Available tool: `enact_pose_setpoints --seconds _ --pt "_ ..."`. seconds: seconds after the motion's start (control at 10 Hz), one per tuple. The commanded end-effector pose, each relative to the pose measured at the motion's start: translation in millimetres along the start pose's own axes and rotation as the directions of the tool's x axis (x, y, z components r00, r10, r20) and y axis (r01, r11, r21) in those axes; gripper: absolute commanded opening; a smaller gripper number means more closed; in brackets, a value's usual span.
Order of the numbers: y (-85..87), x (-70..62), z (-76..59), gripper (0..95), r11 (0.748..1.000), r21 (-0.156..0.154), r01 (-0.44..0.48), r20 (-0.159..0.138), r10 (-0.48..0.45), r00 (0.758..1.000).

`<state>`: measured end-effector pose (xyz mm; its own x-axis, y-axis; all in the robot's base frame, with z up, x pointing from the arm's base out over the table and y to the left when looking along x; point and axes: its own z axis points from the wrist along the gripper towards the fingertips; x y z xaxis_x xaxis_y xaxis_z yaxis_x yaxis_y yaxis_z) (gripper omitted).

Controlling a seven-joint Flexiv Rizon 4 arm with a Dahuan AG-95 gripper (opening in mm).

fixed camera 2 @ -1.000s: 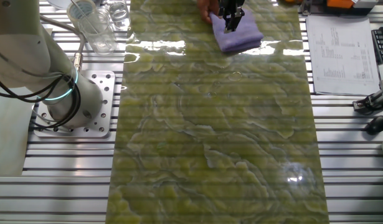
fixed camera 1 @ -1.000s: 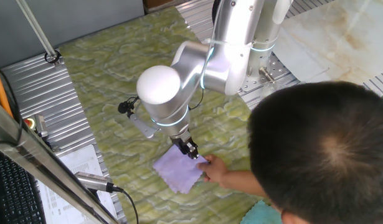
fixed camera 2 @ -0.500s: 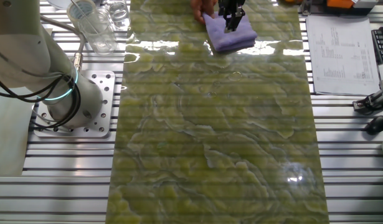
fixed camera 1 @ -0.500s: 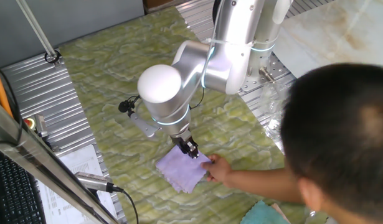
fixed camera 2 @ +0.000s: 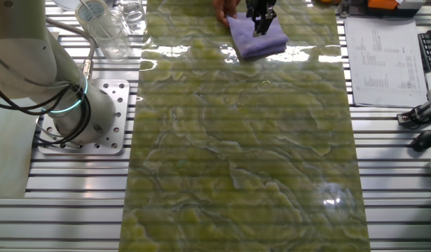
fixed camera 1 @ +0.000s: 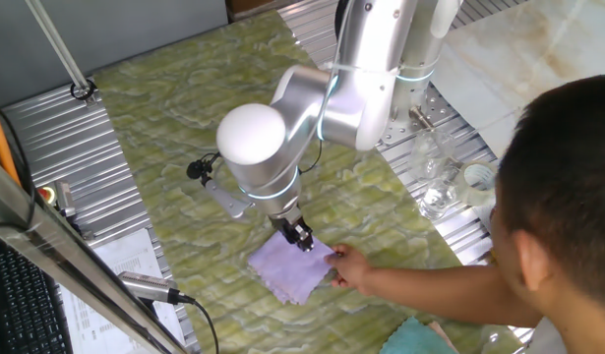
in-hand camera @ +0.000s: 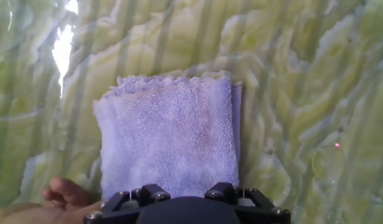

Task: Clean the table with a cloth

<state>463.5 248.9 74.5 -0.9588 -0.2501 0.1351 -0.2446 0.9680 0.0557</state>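
The lilac cloth lies folded flat on the green-yellow marbled table, near its front edge. It also shows in the other fixed view and fills the middle of the hand view. My gripper points down at the cloth's far edge, with its jaws a little apart and nothing held between them; it also shows in the other fixed view. In the hand view the black gripper body and fingers show at the bottom edge. A person's hand touches the cloth's side.
The person leans in from the right; the hand also shows in the hand view. Clear glasses stand on the ribbed metal beside the arm's base. A teal cloth lies at the front edge. Papers lie at the near left.
The person's hand has nudged the cloth a little sideways under my gripper. The person's head has drawn back to the right, uncovering the glasses. My gripper has hardly moved.
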Motion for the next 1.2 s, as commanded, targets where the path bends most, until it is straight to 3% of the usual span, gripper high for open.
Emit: enact_pose_setpoints --seconds 0.1,0.2,0.4,1.2 --pt "0.0 -0.2 0.0 57.0 1.000 0.001 0.001 0.002 -0.001 1.000" --pt "0.0 -0.2 -0.3 95.0 0.997 0.029 -0.065 0.105 0.062 0.993" --pt "0.0 -0.2 -0.3 95.0 0.999 0.019 -0.041 0.055 0.040 0.998" --pt "-0.2 -0.9 3.0 95.0 0.999 0.018 -0.026 0.063 0.025 0.998"
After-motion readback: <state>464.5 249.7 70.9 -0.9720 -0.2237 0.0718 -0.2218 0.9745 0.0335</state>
